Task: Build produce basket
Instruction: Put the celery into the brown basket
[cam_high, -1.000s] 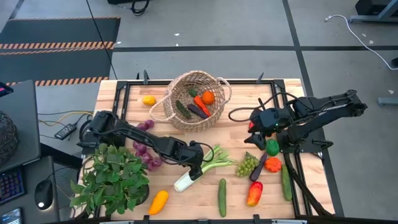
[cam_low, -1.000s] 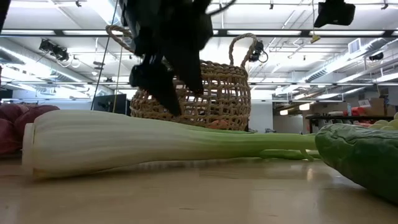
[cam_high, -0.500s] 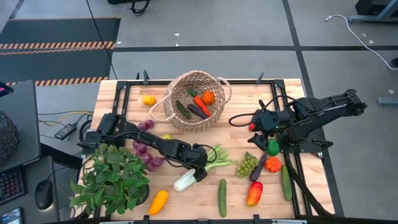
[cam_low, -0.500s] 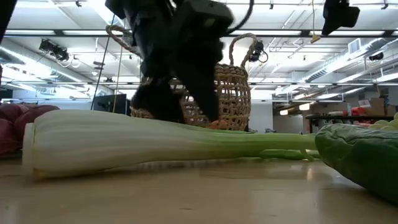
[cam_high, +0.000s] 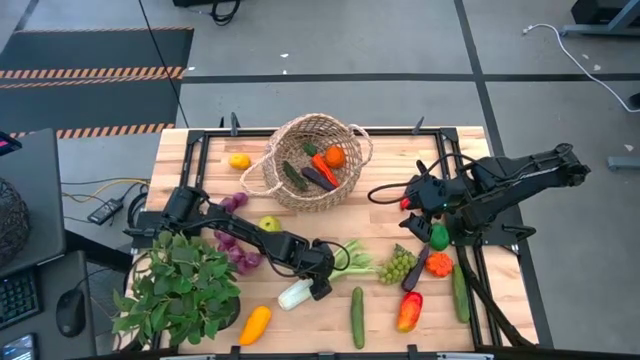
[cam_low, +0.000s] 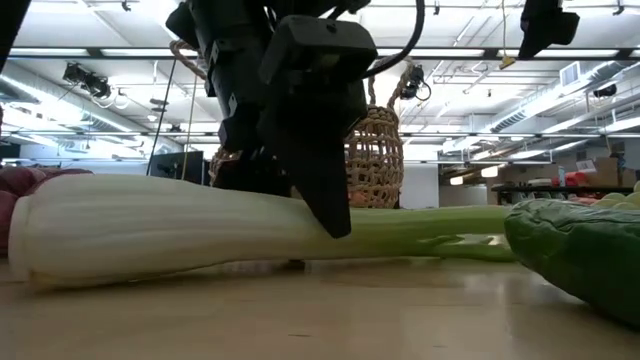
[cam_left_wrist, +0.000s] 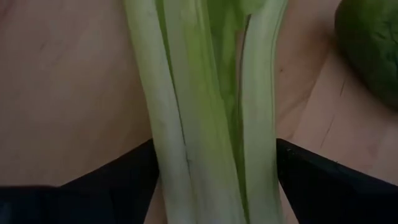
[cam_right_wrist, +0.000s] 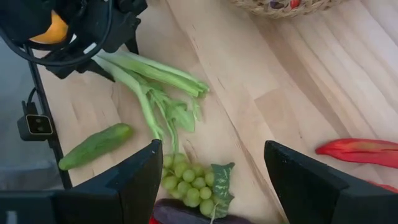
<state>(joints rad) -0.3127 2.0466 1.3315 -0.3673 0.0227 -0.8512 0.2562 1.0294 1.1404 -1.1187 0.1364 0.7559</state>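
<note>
Left gripper (cam_high: 318, 276) straddles the leek (cam_high: 322, 272) lying flat on the table (cam_high: 200, 175), fingers spread either side, not yet clamped; it should close squarely mid-stalk before lifting toward the basket (cam_high: 352, 178); right gripper (cam_high: 412, 203) waits open near the grapes (cam_high: 397, 264).

A pale wooden desk (cam_high: 375, 215), slatted, framed by a dark rail. On it, toward the far edge: a woven basket (cam_high: 290, 185) and a small yellow fruit (cam_high: 240, 161) just beside. Mid-left: a green apple (cam_high: 268, 224) and a purple string (cam_high: 236, 245), next to a leafy potted plant (cam_high: 180, 285) at the near left corner. Along the near side: a yellow squash (cam_high: 255, 323), a leek (cam_high: 325, 272) lying flat, a cucumber (cam_high: 357, 316), green grapes (cam_high: 397, 265), a red-orange pepper (cam_high: 408, 311), another cucumber (cam_high: 460, 293) by the right rail.
</note>
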